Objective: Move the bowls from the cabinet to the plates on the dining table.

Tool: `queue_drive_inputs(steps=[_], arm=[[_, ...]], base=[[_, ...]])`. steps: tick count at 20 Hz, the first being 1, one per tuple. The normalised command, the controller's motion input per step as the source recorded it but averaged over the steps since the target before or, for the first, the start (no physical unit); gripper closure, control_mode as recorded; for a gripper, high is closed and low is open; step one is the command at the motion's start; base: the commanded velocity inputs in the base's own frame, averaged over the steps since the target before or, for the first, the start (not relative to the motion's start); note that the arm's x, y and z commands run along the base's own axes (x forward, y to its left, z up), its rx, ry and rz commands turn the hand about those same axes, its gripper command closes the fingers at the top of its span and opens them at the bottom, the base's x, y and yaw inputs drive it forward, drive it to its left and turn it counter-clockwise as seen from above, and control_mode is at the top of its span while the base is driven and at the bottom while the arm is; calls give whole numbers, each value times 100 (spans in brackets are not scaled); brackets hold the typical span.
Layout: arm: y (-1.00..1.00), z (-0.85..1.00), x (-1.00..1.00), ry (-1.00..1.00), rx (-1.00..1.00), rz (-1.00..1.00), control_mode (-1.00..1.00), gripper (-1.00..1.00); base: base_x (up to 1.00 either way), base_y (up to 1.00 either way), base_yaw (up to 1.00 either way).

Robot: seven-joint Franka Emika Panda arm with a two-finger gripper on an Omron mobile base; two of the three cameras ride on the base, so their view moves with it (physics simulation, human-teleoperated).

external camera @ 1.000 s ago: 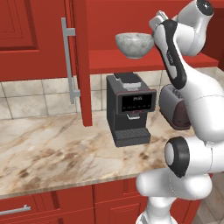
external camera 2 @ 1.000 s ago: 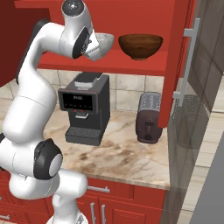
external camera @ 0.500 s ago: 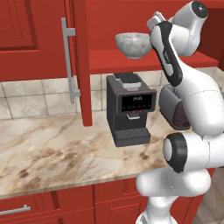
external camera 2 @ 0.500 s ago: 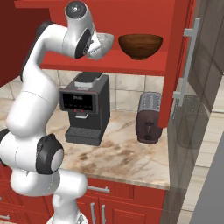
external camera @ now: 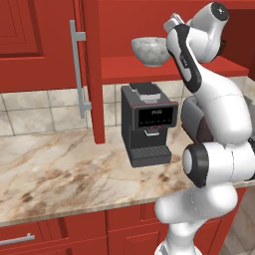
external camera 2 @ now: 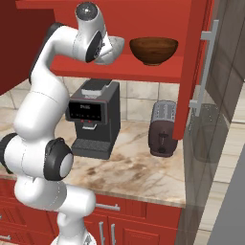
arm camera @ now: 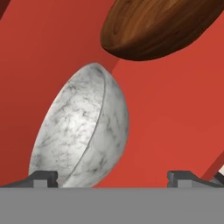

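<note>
The grey-white marbled bowl [external camera: 151, 51] stands on the red shelf [external camera: 149, 69] of the open cabinet [external camera: 45, 45]. To its right on the same shelf is the dark brown bowl [external camera 2: 153, 50]. My gripper [arm camera: 113, 178] is open, up at shelf height, right beside the marbled bowl [arm camera: 83, 131]. That bowl's rim lies by my left fingertip [arm camera: 43, 178], and part of its body sits between the fingers without being gripped. The brown bowl [arm camera: 162, 24] lies farther off. The plates and the dining table are out of view.
Below the shelf, a black coffee machine [external camera: 149, 124] and a dark toaster [external camera 2: 161, 129] stand on the marble counter [external camera: 50, 169]. The cabinet doors hang open on both sides, with bar handles [external camera: 77, 69] [external camera 2: 206, 67]. Red drawer fronts [external camera: 60, 234] run under the counter.
My hand has shifted a little forward, in toward the shelf, closer to the marbled bowl. The jaws stay open and both bowls are where they were.
</note>
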Motion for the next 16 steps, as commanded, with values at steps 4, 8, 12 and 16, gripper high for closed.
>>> queue_drive_inputs(steps=[4,8,12,16], arm=[[0,-3,23,0,0,0,-100,-100],[0,-4,29,0,0,0,-100,-100],[0,-3,28,0,0,0,-100,-100],[0,0,13,0,0,0,-100,-100]], base=[[0,0,0],[0,0,0],[0,0,0],[0,0,0]])
